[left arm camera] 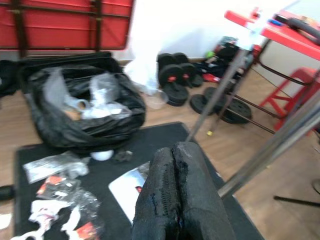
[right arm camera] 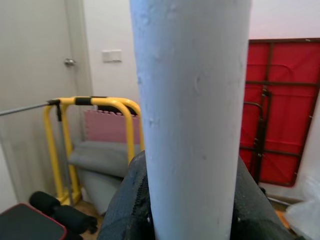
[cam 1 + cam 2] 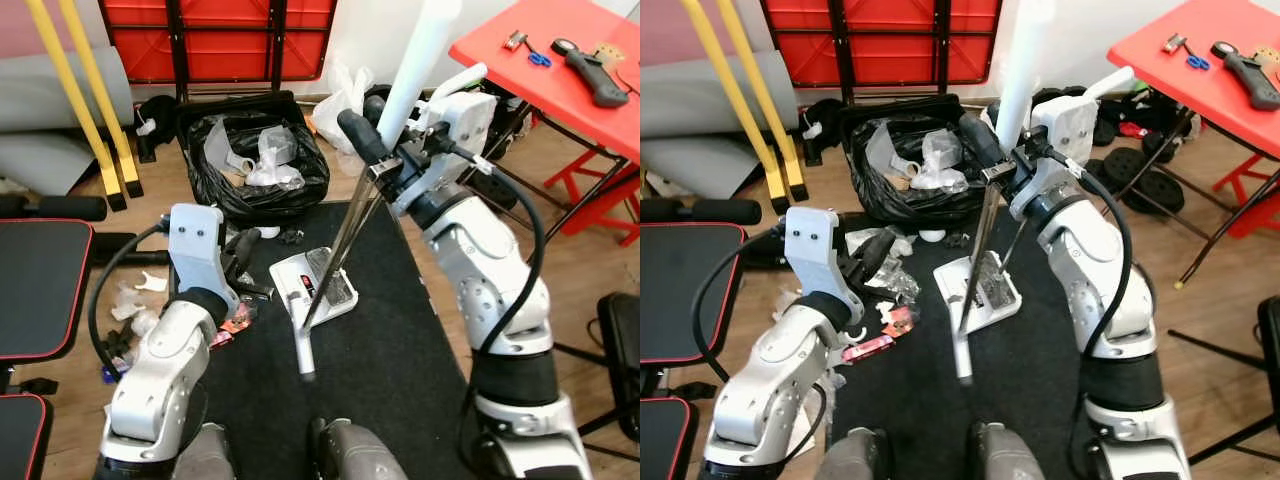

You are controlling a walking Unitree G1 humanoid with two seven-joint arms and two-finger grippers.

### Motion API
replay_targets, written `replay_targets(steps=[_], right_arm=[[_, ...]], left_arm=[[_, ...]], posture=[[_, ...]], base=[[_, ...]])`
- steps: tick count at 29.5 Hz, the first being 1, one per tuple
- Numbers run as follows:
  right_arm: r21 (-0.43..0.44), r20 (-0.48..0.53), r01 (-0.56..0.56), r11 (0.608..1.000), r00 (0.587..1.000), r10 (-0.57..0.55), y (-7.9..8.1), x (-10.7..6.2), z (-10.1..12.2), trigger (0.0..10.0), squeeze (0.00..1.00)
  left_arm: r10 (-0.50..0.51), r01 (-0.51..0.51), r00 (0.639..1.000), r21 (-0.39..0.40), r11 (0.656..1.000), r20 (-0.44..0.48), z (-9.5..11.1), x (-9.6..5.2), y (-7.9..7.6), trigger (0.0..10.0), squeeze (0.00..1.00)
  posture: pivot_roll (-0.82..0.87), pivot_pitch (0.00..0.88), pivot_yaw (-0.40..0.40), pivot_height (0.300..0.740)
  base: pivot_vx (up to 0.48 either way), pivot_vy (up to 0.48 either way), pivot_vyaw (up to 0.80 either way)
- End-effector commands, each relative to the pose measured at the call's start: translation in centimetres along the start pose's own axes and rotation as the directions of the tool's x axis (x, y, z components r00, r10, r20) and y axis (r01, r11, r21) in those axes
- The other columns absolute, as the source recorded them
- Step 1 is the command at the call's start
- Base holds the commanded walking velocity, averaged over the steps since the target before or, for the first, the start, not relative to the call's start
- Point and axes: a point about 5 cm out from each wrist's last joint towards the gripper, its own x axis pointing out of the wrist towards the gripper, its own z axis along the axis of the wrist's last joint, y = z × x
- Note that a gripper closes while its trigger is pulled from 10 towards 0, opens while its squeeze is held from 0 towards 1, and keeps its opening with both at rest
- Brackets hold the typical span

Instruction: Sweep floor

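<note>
The right gripper [image 3: 385, 135] is clenched on a white handle [image 3: 420, 55]; in the right wrist view the handle [image 2: 192, 115] sits between its black fingers [image 2: 127, 200]. A metal pole [image 3: 340, 240] runs down from the gripper area to a white tube-shaped end, near a white dustpan [image 3: 312, 285] lying on the black mat [image 3: 400, 340]. The left gripper [image 1: 180, 200] hangs just beside the scattered wrappers [image 3: 880, 300], its fingers pressed together and holding nothing.

Procedure, as judged from the present layout:
- Keep the right grip firm and the handle near upright, so the sweeping end stays flat on the mat.
- Draw the wrappers toward the dustpan mouth in short strokes (long strokes would likely scatter the light plastic).
- Keep the left arm clear of the stroke path.
- The black rubbish bag [image 3: 260, 165], beyond the dustpan, appears to be the place for emptying.

Limits of view:
- The handle's upper end is cut off at the frame edge.
- The brush head cannot be made out.
- Litter under the left arm is partly covered.
</note>
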Motion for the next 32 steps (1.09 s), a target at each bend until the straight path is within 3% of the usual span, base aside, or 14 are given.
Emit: replay_targets(steps=[1, 6, 8, 15, 19, 20, 24, 32], right_arm=[[0.028, 0.058, -0.013, 1.0, 0.998, 0.012, 0.3, 0.0, 0.9, 10.0, 0.0], [0.028, 0.012, -0.03, 0.999, 1.0, 0.029, 0.2, 0.0, 0.7, 10.0, 0.0], [0.047, 0.048, -0.037, 0.998, 0.998, 0.035, 0.3, 0.0, 1.1, 10.0, 0.0], [0.01, 0.03, -0.076, 0.997, 0.997, 0.076, 0.9, -0.1, 1.1, 10.0, 0.0], [0.039, 0.042, -0.088, 0.995, 0.995, 0.087, 1.0, -0.2, 1.2, 10.0, 0.0], [0.077, 0.031, -0.144, 0.987, 0.989, 0.142, 1.4, -0.3, 1.1, 10.0, 0.0], [0.042, 0.016, -0.175, 0.984, 0.985, 0.174, 1.8, -0.5, 1.1, 10.0, 0.0], [0.046, 0.031, -0.162, 0.986, 0.987, 0.16, 1.9, -0.5, 1.1, 10.0, 0.0]], left_arm=[[0.056, -0.056, 0.998, 0.016, 0.998, -0.011, -0.3, -0.5, 0.8, 10.0, 0.0], [0.053, -0.053, 0.998, 0.022, 0.998, -0.017, -0.4, -0.7, 0.9, 10.0, 0.0], [0.053, -0.052, 0.998, 0.025, 0.998, -0.018, -0.4, -0.7, 0.8, 10.0, 0.0], [0.051, -0.051, 0.999, 0.024, 0.998, -0.019, -0.4, -0.6, 0.8, 10.0, 0.0], [0.05, -0.049, 0.999, 0.022, 0.999, -0.019, -0.4, -0.7, 0.7, 10.0, 0.0], [0.051, -0.051, 0.998, 0.021, 0.998, -0.019, -0.4, -0.7, 0.8, 10.0, 0.0], [0.054, -0.054, 0.998, 0.02, 0.998, -0.02, -0.4, -0.7, 0.8, 10.0, 0.0], [0.059, -0.059, 0.998, 0.017, 0.998, -0.02, -0.3, -0.8, 0.7, 10.0, 0.0]], posture=[[-0.15, 0.217, -0.16, 0.74], [-0.14, 0.221, -0.159, 0.74], [-0.14, 0.224, -0.159, 0.74], [-0.15, 0.229, -0.158, 0.74], [-0.15, 0.233, -0.159, 0.74], [-0.15, 0.235, -0.159, 0.74], [-0.15, 0.238, -0.161, 0.74], [-0.15, 0.248, -0.163, 0.74]], base=[[0.364, 0.0, 0.0], [0.361, 0.0, 0.16], [0.36, 0.0, 0.8], [0.358, 0.0, 0.57], [0.354, 0.0, 0.0], [0.352, 0.0, 0.0], [0.35, 0.0, 0.6], [0.248, 0.0, 0.6]])
